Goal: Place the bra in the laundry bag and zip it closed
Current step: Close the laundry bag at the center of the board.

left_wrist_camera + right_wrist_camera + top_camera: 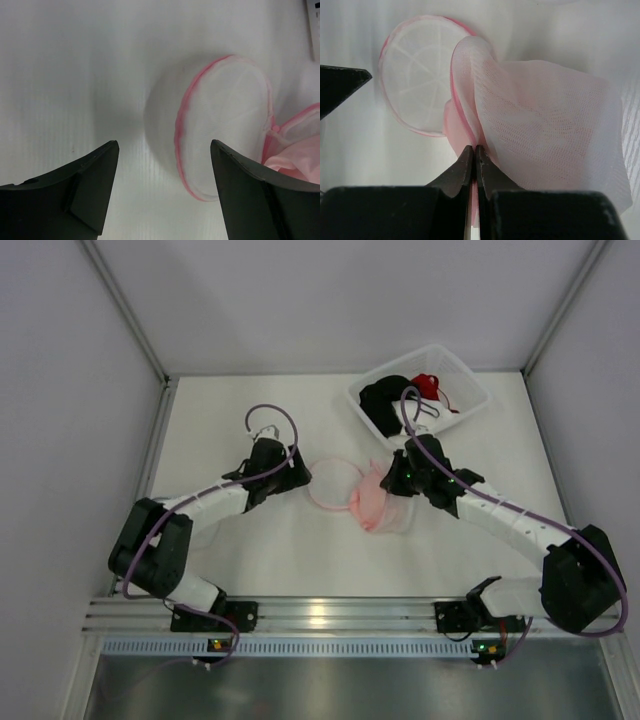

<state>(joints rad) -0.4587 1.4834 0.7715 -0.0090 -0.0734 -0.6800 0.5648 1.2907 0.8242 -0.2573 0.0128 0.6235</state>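
The bra (372,502) is showing as pink fabric bunched inside the mesh laundry bag (550,130), which is lying at the middle of the table (280,550); how much of it is fully inside, the views are not showing. The bag's round pink-trimmed flap (225,125) is lying open and flat on the table to the left of the bag's body. Your right gripper (473,150) is pinching the bag's pink-edged rim, its fingers pressed together on the mesh, and the cloth is rising in a fold from that grip. Your left gripper (164,145) is hanging over the table just beside the flap with its fingers spread wide, touching nothing. Beyond the right arm, a white bin (470,380) is sitting at the far right of the table, carrying a black garment (383,400) and a red one (428,385).
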